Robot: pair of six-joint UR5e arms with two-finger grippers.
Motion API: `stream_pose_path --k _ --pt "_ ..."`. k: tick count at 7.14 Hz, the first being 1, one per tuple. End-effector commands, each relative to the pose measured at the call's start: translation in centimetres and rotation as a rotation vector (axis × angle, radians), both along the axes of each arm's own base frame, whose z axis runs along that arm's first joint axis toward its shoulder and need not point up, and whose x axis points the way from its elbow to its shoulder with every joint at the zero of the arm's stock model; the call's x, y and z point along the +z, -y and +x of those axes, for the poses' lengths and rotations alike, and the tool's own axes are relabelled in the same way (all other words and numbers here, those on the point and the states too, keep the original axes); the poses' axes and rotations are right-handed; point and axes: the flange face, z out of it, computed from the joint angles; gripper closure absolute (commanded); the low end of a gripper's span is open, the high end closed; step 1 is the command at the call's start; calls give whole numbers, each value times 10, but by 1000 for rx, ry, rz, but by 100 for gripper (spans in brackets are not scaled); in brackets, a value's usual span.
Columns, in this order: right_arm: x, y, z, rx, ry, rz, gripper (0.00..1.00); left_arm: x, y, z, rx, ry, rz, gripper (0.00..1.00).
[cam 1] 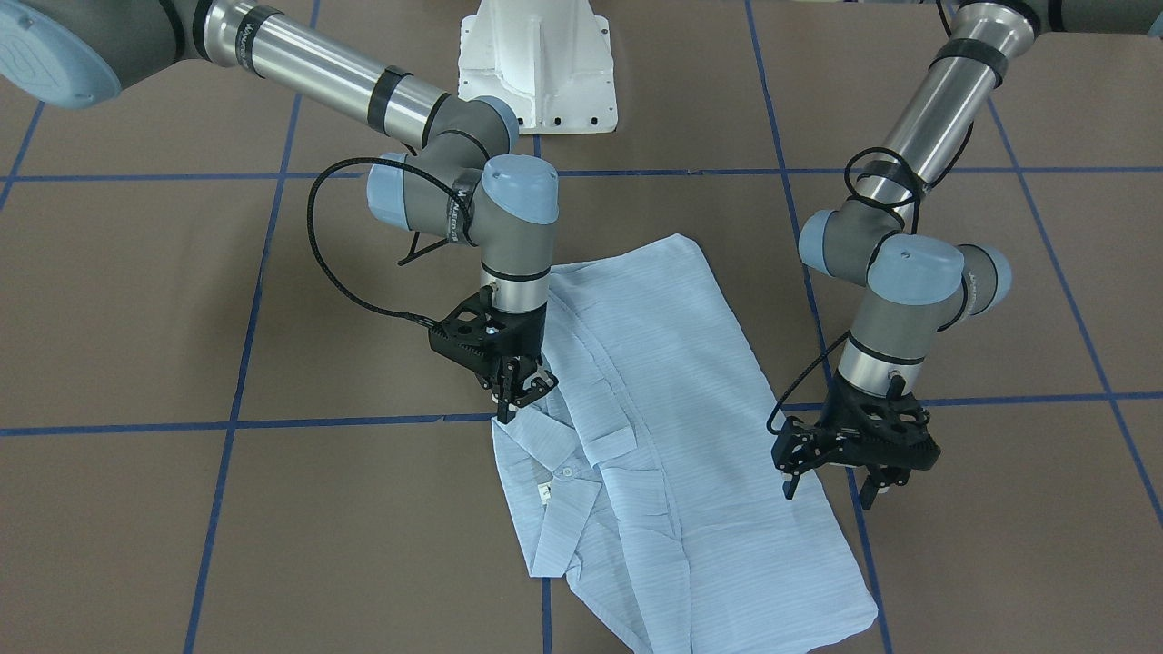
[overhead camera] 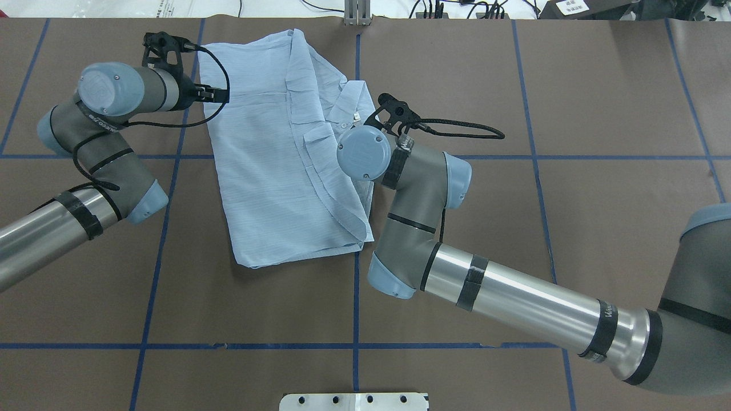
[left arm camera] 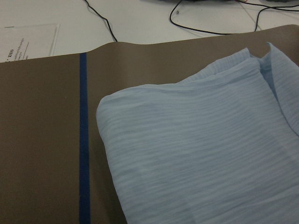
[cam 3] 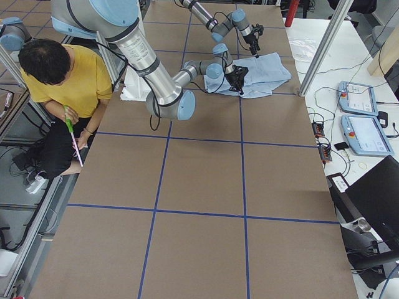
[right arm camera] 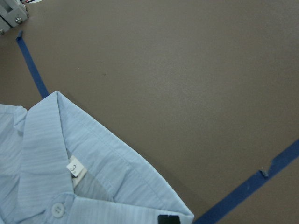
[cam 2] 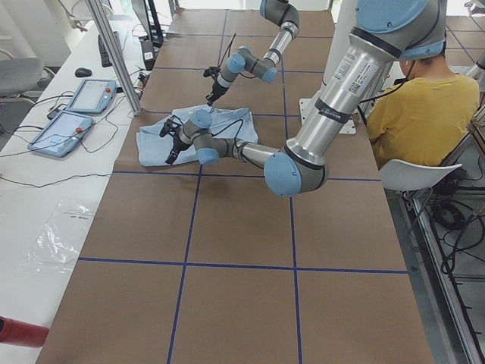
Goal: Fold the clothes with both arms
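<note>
The light-blue shirt (cam 1: 672, 436) lies flat on the brown table, folded lengthwise, with its collar away from the pedestal base; it also shows in the overhead view (overhead camera: 274, 171). My left gripper (cam 1: 829, 490) is open and empty, hovering just off the shirt's long edge. The left wrist view shows that folded corner (left arm camera: 201, 154). My right gripper (cam 1: 506, 413) is low at the collar-side edge and looks shut on the cloth there. The right wrist view shows the collar with its size tag (right arm camera: 74, 169) and one black fingertip (right arm camera: 168, 219). In the overhead view the right wrist hides that gripper.
The white pedestal base (cam 1: 536, 68) stands behind the shirt. Blue tape lines (cam 1: 273, 422) cross the table. The far table edge with cables (left arm camera: 187, 18) is close to the shirt. A seated person in yellow (cam 2: 417, 114) is beside the robot. Tablets (cam 2: 72, 114) lie on the side bench.
</note>
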Motion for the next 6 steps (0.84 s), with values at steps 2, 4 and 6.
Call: stream_pose_path --k 2,4,6 --pt "8 -15 26 -8 26 15 100 -1 -1 0 2 -1 1 0" --pt "42 -64 71 -32 39 29 100 0 -1 0 2 -1 1 0" --pt "47 -126 112 -79 37 37 100 0 -1 0 2 -1 1 0"
